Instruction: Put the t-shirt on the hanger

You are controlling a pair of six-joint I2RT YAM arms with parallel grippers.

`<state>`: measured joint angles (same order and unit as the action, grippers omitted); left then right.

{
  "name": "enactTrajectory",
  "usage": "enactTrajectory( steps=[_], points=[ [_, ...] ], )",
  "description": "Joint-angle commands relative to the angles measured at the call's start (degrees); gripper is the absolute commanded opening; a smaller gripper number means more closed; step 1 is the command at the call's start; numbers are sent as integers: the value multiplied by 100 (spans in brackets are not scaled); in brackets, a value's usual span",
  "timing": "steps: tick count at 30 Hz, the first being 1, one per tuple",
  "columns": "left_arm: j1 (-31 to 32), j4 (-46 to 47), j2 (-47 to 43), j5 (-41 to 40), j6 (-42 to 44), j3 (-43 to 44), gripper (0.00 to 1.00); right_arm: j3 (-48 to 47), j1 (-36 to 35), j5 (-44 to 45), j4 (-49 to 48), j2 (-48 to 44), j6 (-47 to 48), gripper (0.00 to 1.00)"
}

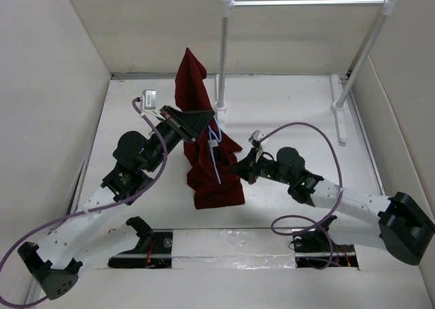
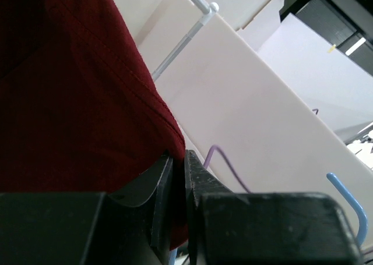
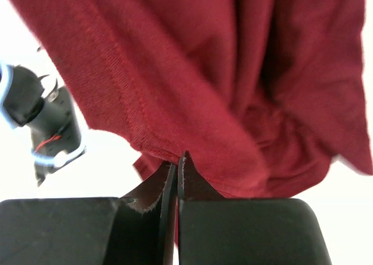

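The maroon t-shirt (image 1: 204, 166) hangs in a long bunch in the middle of the table, one corner rising to a peak (image 1: 190, 61). My left gripper (image 1: 209, 117) holds it up, its jaws shut on a fold of the cloth (image 2: 87, 102). The light-blue hanger (image 1: 217, 161) shows as thin wire against the shirt's front, next to a small white tag (image 1: 213, 144). Its hook (image 2: 351, 198) curves up at the right of the left wrist view. My right gripper (image 1: 239, 165) is at the shirt's right edge, shut with its tips (image 3: 178, 157) on the hem (image 3: 145, 140).
A tall white rack stands at the back with posts (image 1: 222, 51) and a metal rail (image 1: 306, 2); its feet (image 1: 338, 112) rest on the table. White walls (image 1: 47, 119) close in on both sides. Purple cables (image 1: 319, 136) loop off both arms.
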<state>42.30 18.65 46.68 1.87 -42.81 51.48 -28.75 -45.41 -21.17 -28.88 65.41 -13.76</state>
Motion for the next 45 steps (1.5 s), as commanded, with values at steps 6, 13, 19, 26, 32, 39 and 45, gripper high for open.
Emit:
enactTrajectory(
  steps=[6,13,19,26,32,39,45],
  points=[
    [-214,1368,175,-430,-439,582,0,739,-854,1341,-530,-362,-592,0],
    [-390,1895,500,-854,-825,503,0,818,-1619,2011,-609,-151,-803,0],
    [-390,2256,878,-1215,-414,415,0,696,-2217,2450,-77,-414,-997,0],
    [-390,2160,931,-1154,-35,-49,0,302,-2693,3136,1577,-1960,-1129,0],
    [-390,2502,861,-838,-535,-1050,0,-797,-2693,3058,2597,-2121,-1033,0],
    [-390,2890,773,-346,-1107,-1694,0,-1756,-2745,2653,2713,-752,-1032,0],
    [-390,2275,316,68,-1265,-1905,0,-1282,-2745,2758,2318,94,-1418,0]
  ],
)
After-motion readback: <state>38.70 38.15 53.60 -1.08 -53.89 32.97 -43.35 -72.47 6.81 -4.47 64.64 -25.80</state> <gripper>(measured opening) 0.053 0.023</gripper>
